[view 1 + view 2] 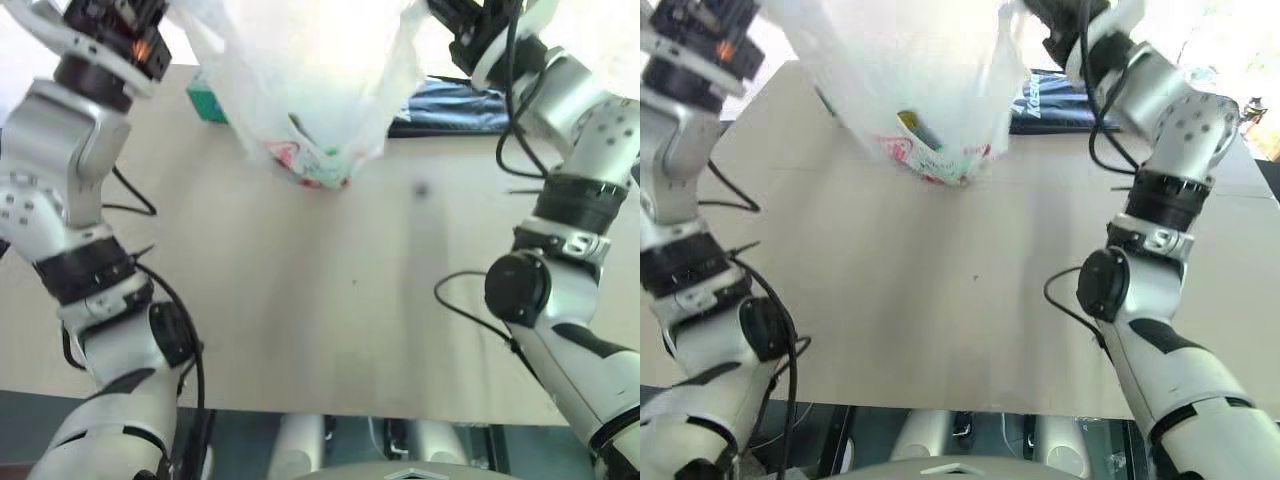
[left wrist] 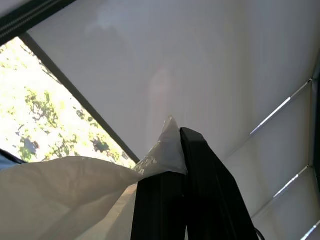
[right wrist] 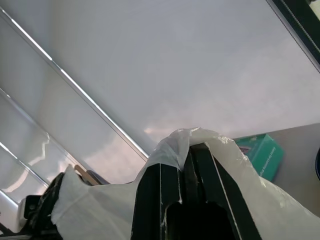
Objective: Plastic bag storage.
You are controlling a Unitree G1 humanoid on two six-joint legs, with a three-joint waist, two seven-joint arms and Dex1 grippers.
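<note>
From the head, the plastic bag (image 1: 310, 90) hangs above the table (image 1: 330, 300), its red-and-green print too crumpled to read, before a green box (image 1: 206, 103). The left gripper (image 2: 175, 145) is clamped on bag film. The right gripper (image 3: 192, 150) pinches another fold.

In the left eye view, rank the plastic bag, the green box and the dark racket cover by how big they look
1. plastic bag, largest.
2. racket cover, partly hidden.
3. green box, mostly hidden behind the bag, so unsure.
</note>
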